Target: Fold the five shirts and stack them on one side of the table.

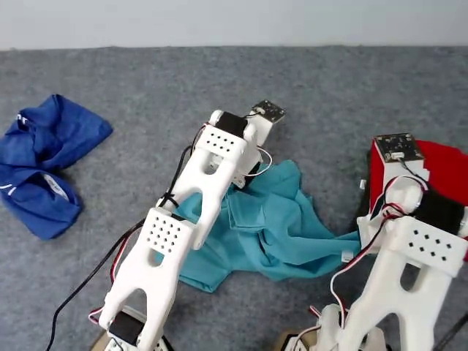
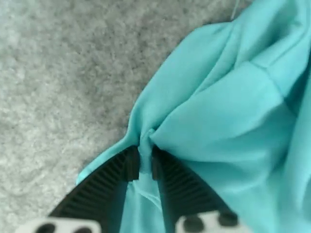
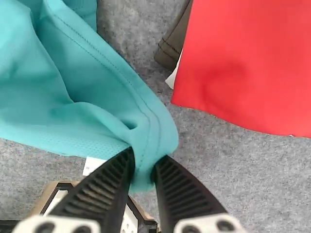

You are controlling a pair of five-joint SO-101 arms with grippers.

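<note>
The teal shirt lies rumpled at the middle of the grey table, and both arms have hold of it. The left gripper is clenched on a narrow ridge of teal cloth, at about 12 o'clock on the heap in the high view. The right gripper is clamped over the stitched hem at the shirt's 3 o'clock tip, just beside a small white label.

The line between the two pinches therefore runs from 12 o'clock down toward 3 to 4 o'clock, slantwise across the cloth. The bulk of the shirt sags toward 7 o'clock under the left arm. Drawing it flat will likely mean pulling the two holds apart along that slant (the loose lower part has no grip on it at all).

The red shirt lies at 3 o'clock, close to the right gripper, over a dark garment. This looks like the stack. The blue shirt sits crumpled at 9 o'clock, well apart, on the left arm's side.
</note>
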